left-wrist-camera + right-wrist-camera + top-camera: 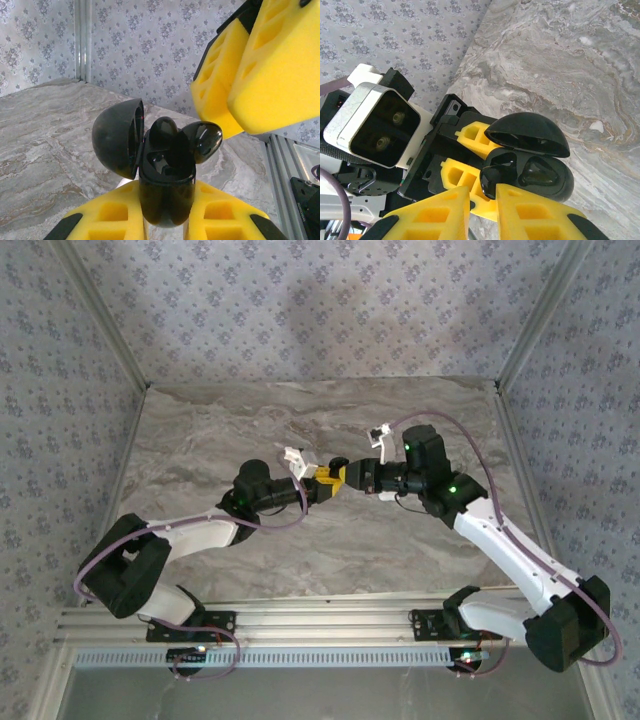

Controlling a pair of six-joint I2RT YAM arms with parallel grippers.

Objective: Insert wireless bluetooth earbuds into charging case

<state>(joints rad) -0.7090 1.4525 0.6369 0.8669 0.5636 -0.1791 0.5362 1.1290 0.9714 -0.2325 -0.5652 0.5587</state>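
My left gripper [166, 189] is shut on the black charging case [166, 200], held upright above the table with its domed lid [117, 137] swung open to the left. One black earbud [164, 131] sits in the case. A second glossy black earbud [206, 140] hangs tilted at the case's right rim, pinched at the tips of my right gripper [483, 187]. In the right wrist view this earbud [496, 175] lies over the left slot of the case [555, 182], and the seated earbud [538, 172] fills the other slot. From above, both grippers meet at mid-table [340, 478].
The marble table [300, 420] stretches on all sides beneath the raised case. Patterned walls and aluminium posts [82, 40] bound it. The left arm's white wrist camera [377, 125] sits close behind the case. A metal rail [320, 625] runs along the near edge.
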